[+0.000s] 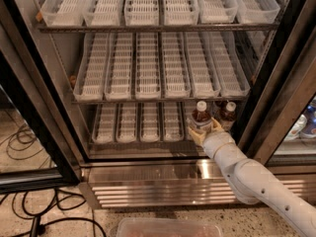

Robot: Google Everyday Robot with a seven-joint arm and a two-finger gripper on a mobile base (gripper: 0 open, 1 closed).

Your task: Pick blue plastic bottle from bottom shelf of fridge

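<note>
Matt pincer [203,131] at blue plastic bottle [201,117]; translucent plastic trays [148,122]; shiny ribbed steel base panel [148,189].

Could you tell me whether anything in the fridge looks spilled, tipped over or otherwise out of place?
Nothing stands out. The blue plastic bottle and the second bottle beside it both stand upright on the bottom shelf, the gripper is at the blue plastic bottle's base, and no spill shows.
</note>
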